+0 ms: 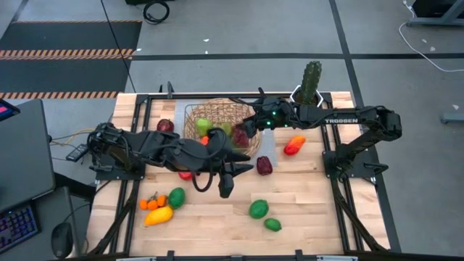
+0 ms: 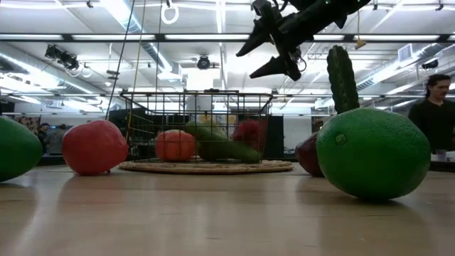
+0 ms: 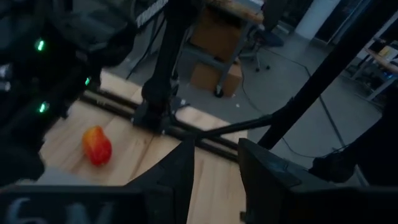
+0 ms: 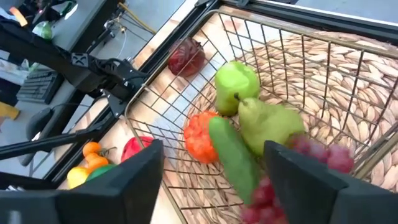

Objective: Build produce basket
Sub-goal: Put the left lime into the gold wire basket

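Observation:
The basket (image 1: pixel 217 119) stands at the table's far middle and holds a green pear (image 4: pixel 267 124), a green apple (image 4: pixel 235 84), a cucumber (image 4: pixel 233 155), an orange fruit (image 4: pixel 199 137) and purple grapes (image 4: pixel 323 155). My right gripper (image 4: pixel 211 180) hovers open above the basket's right part (image 2: pixel 259 58), with the cucumber and grapes below the gap between its fingers. My left gripper (image 1: pixel 233 181) hangs high over the table's middle, mostly closed. Loose produce lies around: a dark plum (image 1: pixel 264 165), a red-orange fruit (image 1: pixel 293 145) and limes (image 1: pixel 259 209).
A cactus in a white pot (image 1: pixel 312 83) stands at the far right behind the basket. Oranges, a yellow mango and a green fruit (image 1: pixel 163 206) lie near left, a red apple (image 2: pixel 92 146) under my left arm, a dark red fruit (image 1: pixel 165 125) left of the basket. A person (image 2: pixel 434 107) stands beyond the table.

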Available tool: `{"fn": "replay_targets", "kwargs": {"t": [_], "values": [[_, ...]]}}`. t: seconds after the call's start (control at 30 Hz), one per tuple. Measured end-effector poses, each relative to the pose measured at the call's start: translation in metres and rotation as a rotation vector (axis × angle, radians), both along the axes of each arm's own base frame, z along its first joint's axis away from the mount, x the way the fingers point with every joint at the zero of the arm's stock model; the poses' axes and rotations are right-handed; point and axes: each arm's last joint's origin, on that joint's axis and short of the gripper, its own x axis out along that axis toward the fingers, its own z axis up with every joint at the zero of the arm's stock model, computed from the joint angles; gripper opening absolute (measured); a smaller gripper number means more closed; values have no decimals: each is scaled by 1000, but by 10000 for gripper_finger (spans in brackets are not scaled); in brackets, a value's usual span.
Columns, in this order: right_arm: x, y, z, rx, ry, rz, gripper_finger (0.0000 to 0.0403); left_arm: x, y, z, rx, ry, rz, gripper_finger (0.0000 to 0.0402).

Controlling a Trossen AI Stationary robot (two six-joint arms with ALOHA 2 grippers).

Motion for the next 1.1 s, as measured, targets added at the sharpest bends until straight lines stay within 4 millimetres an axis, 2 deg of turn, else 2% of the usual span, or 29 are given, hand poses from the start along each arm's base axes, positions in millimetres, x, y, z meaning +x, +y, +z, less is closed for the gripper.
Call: {"fn": "replay_targets", "kwargs": {"t": [0.17,0.4,0.57,0.83,0.97,1.1], "values": [[0,1,1,7,-7,16,308,-3,-4,-4,-19,43,0,130],[-3,7,9,51,-52,114,314,-11,-6,-18,-95,178,43,130],[-10,14,17,84,-75,208,311,-23,-10,-33,-133,350,65,130],[-30,26,33,109,-68,274,311,-54,-13,-55,-122,707,96,136],[-36,32,41,101,-102,292,311,-64,-12,-60,-80,804,121,144],[-40,39,47,92,-122,307,311,-63,-12,-72,-59,859,144,148]]}}
